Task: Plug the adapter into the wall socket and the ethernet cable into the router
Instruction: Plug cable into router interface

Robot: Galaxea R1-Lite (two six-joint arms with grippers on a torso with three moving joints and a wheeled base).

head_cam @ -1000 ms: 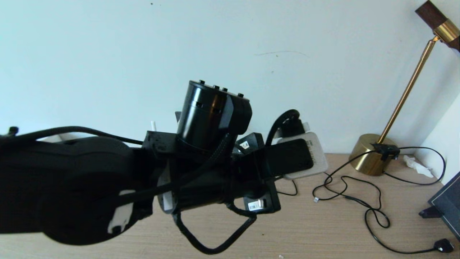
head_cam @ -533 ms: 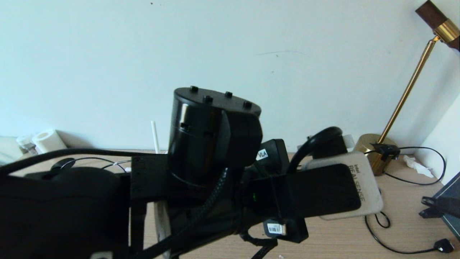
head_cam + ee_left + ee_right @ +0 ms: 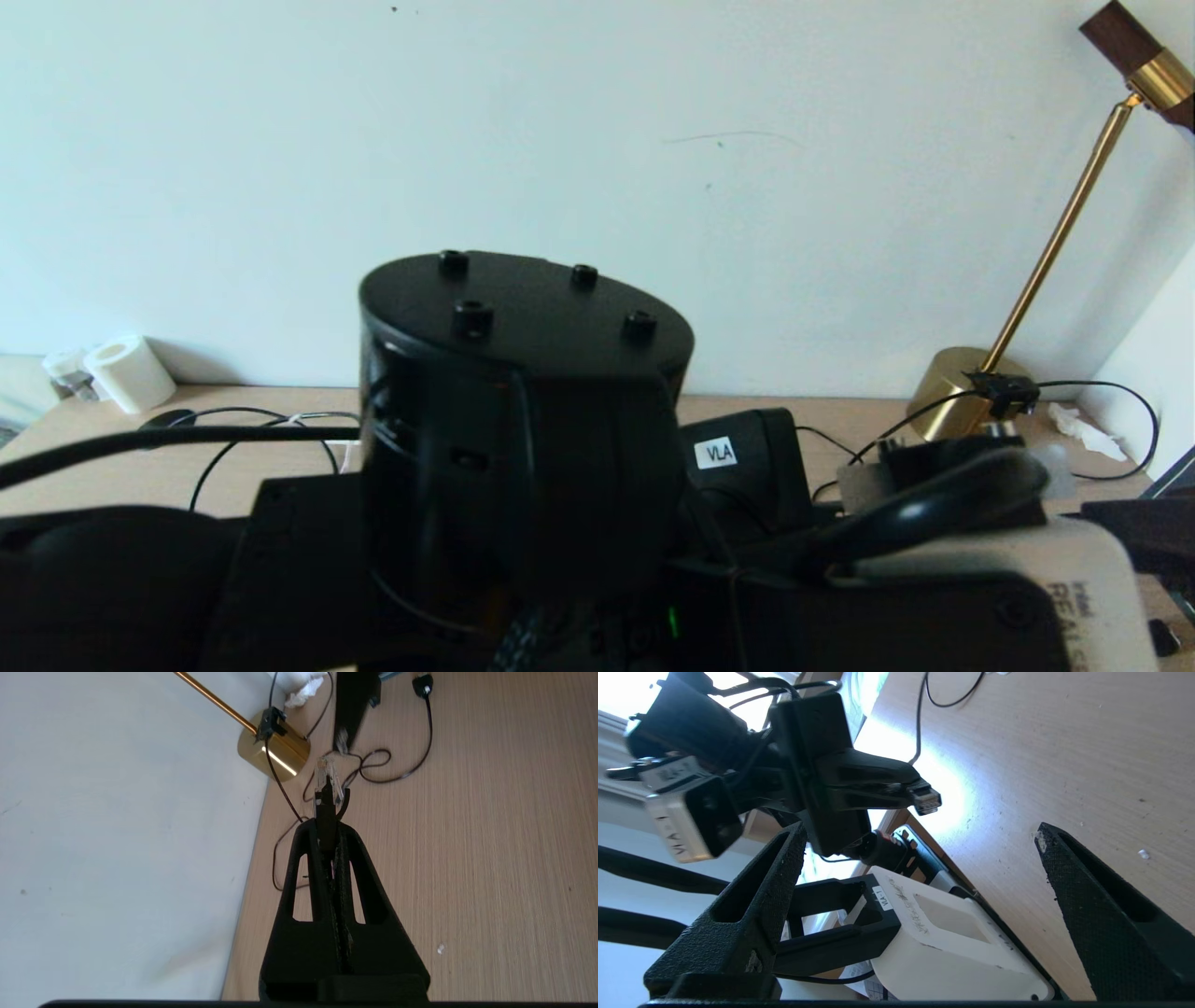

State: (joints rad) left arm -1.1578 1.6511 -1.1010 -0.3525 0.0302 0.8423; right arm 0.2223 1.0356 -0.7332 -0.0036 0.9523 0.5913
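Holding the ethernet cable (image 3: 326, 812) by the black boot just behind its clear connector, the left hand (image 3: 327, 833) has its two fingers pressed together, so the connector projects forward past the fingertips. Judged from this, the grip leaves the plug end free to enter a port. In the head view the left arm (image 3: 523, 448) fills the foreground and hides the hand itself.

The right hand (image 3: 920, 877) is spread as wide as it goes and holds nothing. Its wrist view looks between the two textured fingers (image 3: 752, 896) toward the left hand (image 3: 859, 784), which hangs above the counter (image 3: 1064, 756) with the connector (image 3: 927, 800) pointing out to one side. The empty hand is probably positioned to assist or to take the next item; that is a judgement only.

Beyond the left hand, on the counter and close to the wall, stands the brass lamp base (image 3: 275, 751), taken here as the landmark. Thin black cords (image 3: 373, 763) loop across the counter just beside it, and one ends in a small plug (image 3: 423, 683) farther out. A paper roll (image 3: 126, 373) sits well apart from the lamp, at the opposite end of the counter.

Router, adapter and wall socket cannot be identified with certainty in any view, so both insertions appear not yet done.
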